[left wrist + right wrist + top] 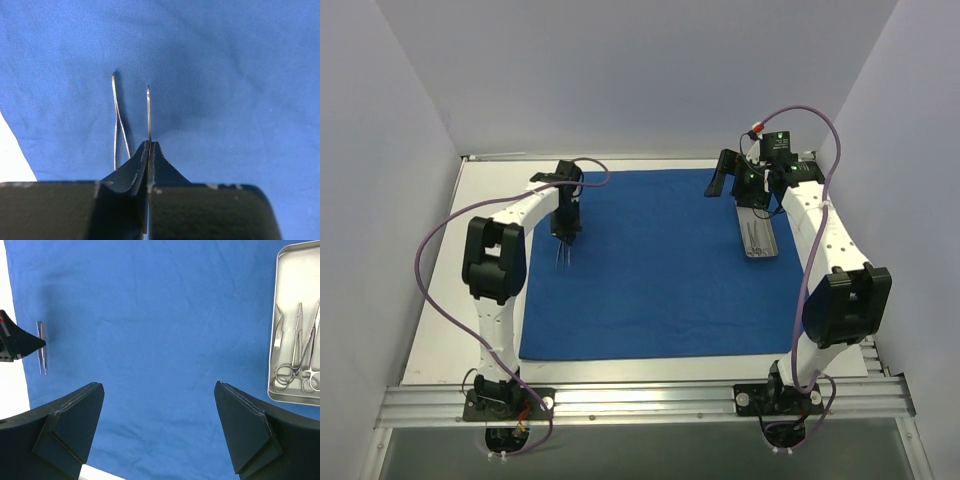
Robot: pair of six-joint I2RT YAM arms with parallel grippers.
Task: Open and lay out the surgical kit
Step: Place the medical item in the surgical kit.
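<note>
The royal-blue cloth (660,270) lies spread flat on the table; it also fills the left wrist view (225,75) and the right wrist view (150,315). My left gripper (564,232) hangs over the cloth's left part, shut on thin silver tweezers (148,112) that point down at the cloth (563,258). A second thin silver two-armed piece (116,120) shows just left of them; I cannot tell if it is held. My right gripper (733,188) is open and empty above the cloth's far right (159,385). Ring-handled forceps (299,340) lie in a metal tray (282,285).
The metal tray (757,235) rests on the cloth's right side, below the right gripper. White table (470,290) borders the cloth on the left and front. Grey walls enclose the left, back and right. An aluminium rail (640,400) runs along the near edge.
</note>
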